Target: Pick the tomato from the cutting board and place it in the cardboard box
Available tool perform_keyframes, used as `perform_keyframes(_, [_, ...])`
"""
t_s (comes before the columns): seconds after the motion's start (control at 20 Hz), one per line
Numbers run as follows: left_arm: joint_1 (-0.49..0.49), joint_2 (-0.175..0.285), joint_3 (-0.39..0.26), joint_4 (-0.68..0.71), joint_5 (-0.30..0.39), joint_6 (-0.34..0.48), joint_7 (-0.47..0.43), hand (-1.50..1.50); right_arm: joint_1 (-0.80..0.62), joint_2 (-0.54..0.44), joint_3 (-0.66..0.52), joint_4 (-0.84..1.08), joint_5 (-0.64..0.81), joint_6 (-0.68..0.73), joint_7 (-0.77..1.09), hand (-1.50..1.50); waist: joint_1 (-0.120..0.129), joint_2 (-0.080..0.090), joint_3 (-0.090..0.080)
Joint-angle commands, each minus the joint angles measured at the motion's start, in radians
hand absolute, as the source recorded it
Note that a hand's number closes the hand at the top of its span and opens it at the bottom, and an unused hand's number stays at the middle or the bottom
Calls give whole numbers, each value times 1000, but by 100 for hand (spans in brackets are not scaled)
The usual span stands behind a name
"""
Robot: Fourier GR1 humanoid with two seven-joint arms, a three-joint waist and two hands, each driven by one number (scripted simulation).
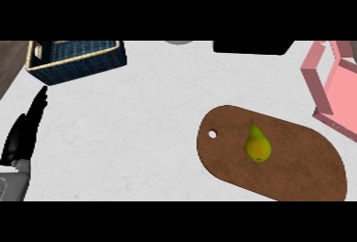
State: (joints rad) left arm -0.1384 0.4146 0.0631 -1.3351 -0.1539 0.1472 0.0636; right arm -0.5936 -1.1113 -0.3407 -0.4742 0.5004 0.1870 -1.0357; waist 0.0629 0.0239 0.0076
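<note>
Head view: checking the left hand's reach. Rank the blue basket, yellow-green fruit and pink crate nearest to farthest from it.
1. Blue basket, upper left, just beyond the left hand.
2. Yellow-green fruit, on the cutting board, lower right.
3. Pink crate, far right edge.

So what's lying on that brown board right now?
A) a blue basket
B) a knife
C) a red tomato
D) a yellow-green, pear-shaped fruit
D: a yellow-green fruit, narrow at one end like a pear, lies near the middle of the board. Nothing red shows on it.
</note>
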Motion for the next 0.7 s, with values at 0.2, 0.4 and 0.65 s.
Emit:
perform_keyframes(0.2, [-31,-14,-15,26,-14,-3,-3,0,-184,30,72,80,-18,262,-1,150,15,0,-4])
perform_keyframes(0.4, [-14,-31,-20,33,-23,9,-31,0,-243,97,116,128,1,257,53,150,22,1,-4])
perform_keyframes(0.65, [-41,-38,-11,51,-18,9,-18,0,-357,195,160,161,27,220,132,150,14,2,-5])
